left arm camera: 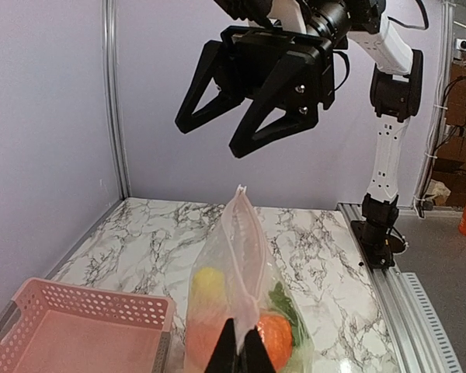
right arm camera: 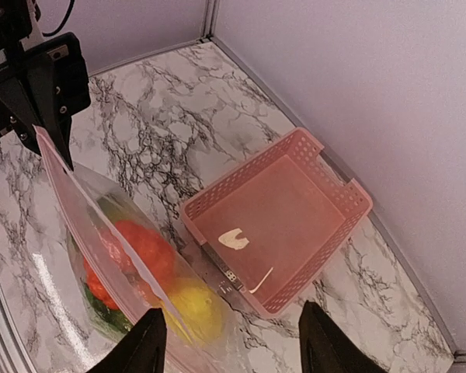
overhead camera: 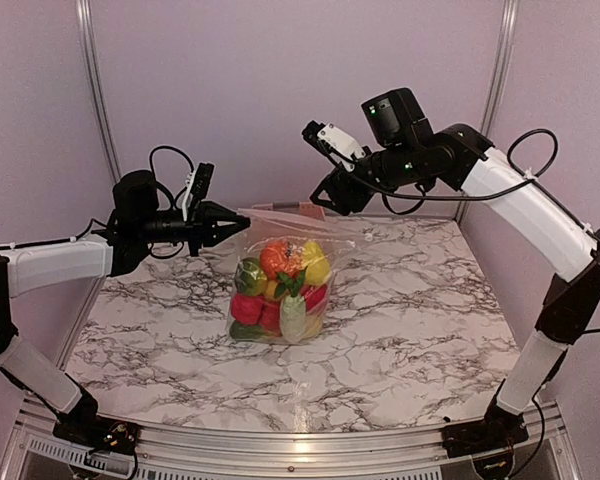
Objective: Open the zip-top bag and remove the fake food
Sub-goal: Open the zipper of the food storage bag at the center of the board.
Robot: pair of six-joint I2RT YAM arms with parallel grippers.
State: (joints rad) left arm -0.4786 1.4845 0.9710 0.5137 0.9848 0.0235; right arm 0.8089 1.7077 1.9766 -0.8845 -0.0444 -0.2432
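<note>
Closest to us, at the bottom of the left wrist view, the left gripper (left arm camera: pixel 237 353) has its jaws together, clamped on the top edge of the zip-top bag (left arm camera: pixel 245 241) at its left end. From above we see the same hold. The left gripper (overhead camera: pixel 236 222) pinches the upper left corner and keeps the bag upright on the marble table (overhead camera: pixel 430 320), about mid-table. The fake food (overhead camera: pixel 280 280) sits inside, a heap of red, orange, yellow and green pieces filling the lower part.

The right gripper (overhead camera: pixel 327 195) hangs above and behind the bag's top edge, a little to the left of its other top corner. Its jaws are apart and hold nothing. Its own camera looks down between its fingers (right arm camera: pixel 144 346) onto the zip strip (right arm camera: pixel 101 214), which runs away toward the left gripper. On the far side of the bag lies the pink basket (right arm camera: pixel 338 225), with no food in it.

We judge the opening step to be in hand: one end is anchored, and as far as we can tell the zip is not yet parted. The next move calls for the right gripper to come down onto the free end of the top edge and close on one lip only, just beside the strip. It can then pull against the left hold. If it catches both layers, the seal would stay shut.
</note>
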